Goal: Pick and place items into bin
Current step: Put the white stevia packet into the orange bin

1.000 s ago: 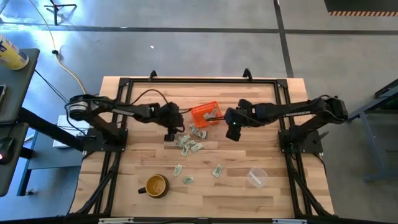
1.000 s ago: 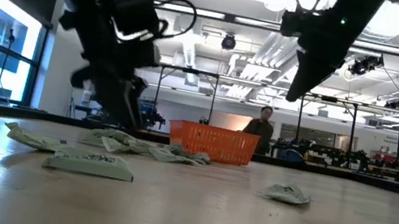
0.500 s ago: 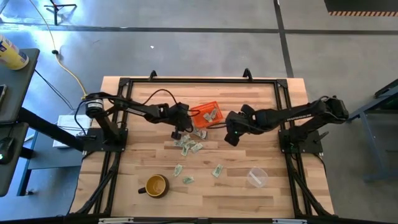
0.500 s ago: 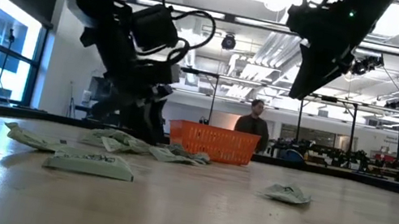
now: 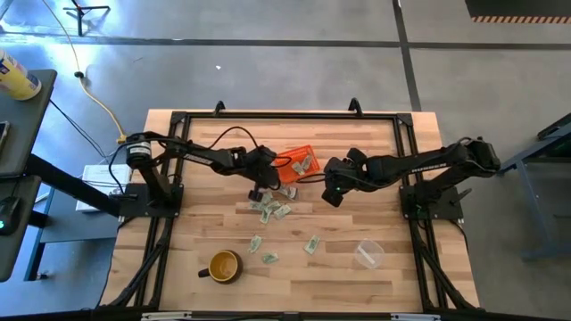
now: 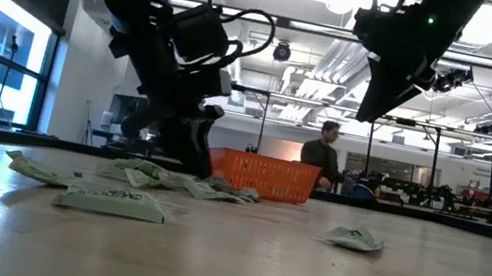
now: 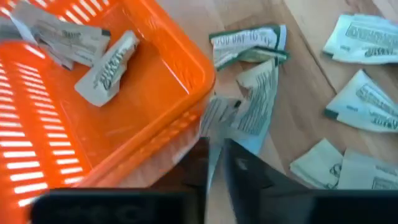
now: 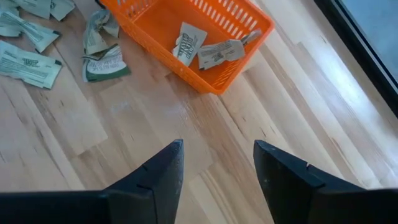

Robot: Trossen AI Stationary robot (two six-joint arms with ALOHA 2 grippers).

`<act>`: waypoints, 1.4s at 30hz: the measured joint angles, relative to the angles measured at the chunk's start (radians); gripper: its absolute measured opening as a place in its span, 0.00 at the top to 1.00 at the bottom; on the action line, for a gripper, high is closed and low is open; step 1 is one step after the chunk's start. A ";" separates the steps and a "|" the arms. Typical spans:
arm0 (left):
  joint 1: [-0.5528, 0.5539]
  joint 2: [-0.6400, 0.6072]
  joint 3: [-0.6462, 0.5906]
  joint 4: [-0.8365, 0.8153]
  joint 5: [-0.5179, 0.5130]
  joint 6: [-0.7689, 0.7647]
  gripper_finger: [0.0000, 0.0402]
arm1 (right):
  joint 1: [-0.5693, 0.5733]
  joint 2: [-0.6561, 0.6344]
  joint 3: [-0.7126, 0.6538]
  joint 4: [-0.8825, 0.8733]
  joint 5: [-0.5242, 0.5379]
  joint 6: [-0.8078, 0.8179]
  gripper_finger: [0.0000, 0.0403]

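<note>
The orange bin stands mid-table and holds a few pale green-and-white scraps. More scraps lie loose on the wood at its near side, others nearer the front edge. My left gripper is just off the bin's near-left corner, shut on one scrap. My right gripper hovers open above bare wood to the right of the bin, touching nothing. My left gripper pinches one crumpled scrap between its two fingers, by the scrap's lower end. The rest of the scrap sticks out past the fingertips, beside the bin's orange wall. Whether the scrap is clear of the table does not show.
A yellow-brown mug stands near the front left and a clear plastic cup lies near the front right. Black frame rails run along the table's edges. A person shows in the room beyond the far edge.
My left gripper has moved toward the table's right, from the loose scraps toward the bin's near-left corner. My right arm has stayed nearly where it was.
</note>
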 joint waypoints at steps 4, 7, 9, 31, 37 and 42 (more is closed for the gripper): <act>0.000 0.000 0.000 -0.027 -0.056 0.044 0.94 | 0.000 0.000 0.000 0.000 0.000 0.000 0.54; 0.000 0.000 0.000 -0.035 -0.068 0.055 0.91 | 0.000 0.000 0.000 -0.001 0.000 0.000 0.54; 0.000 0.000 0.000 -0.032 -0.093 0.049 0.81 | 0.000 0.000 0.000 -0.001 0.000 0.001 0.54; 0.000 0.080 0.002 0.046 -0.032 0.047 0.67 | 0.000 0.000 0.000 -0.001 0.006 0.016 0.55; 0.005 0.090 0.002 0.038 -0.039 0.050 0.91 | 0.000 0.000 0.000 -0.001 0.023 0.032 0.55; 0.003 0.060 0.006 -0.049 -0.099 0.038 0.94 | 0.000 0.000 0.000 -0.002 0.036 0.045 0.54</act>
